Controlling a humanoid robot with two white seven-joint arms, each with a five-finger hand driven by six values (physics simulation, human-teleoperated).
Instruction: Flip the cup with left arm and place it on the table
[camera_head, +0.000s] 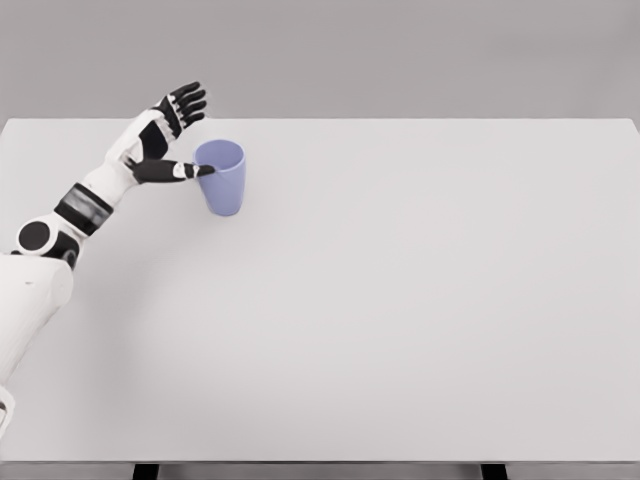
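Lavender cup (224, 177) stands upright, mouth up, on the tabletop (400, 300) far left. My left hand (160, 135) sits just beside it, fingers (186, 100) spread wide, thumb touching the rim, holding nothing. I judge the flip done, placement near complete. White tabletop, plain grey backdrop. Right arm unseen.

The cup (222, 177) is a plain periwinkle blue, paler around its rim and without any pattern. The table (400, 300) is an unmarked off-white against a flat grey backdrop. The left arm is white with black joint bands, and the left hand (165, 135) has black fingers (186, 99) over a white back.
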